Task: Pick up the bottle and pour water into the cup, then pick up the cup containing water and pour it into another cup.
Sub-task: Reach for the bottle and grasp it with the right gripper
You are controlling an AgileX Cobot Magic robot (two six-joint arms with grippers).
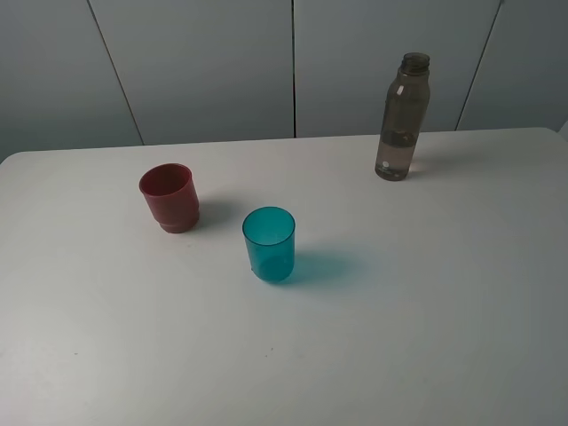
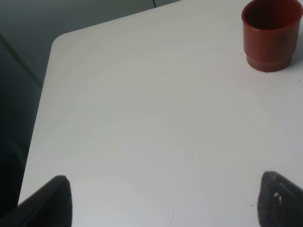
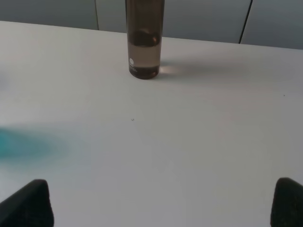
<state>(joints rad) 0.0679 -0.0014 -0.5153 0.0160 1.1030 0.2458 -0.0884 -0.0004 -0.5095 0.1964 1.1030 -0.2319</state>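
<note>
Bottle [image 1: 404, 120] stands upright, well apart from teal cup [image 1: 269, 244] and red cup [image 1: 169, 197].

white table [image 1: 426, 337], grey panelled wall [image 1: 204, 62] behind it

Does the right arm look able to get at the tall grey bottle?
Probably yes: the bottle stands upright straight ahead of the open right end effector, and only table shows between them.
</note>
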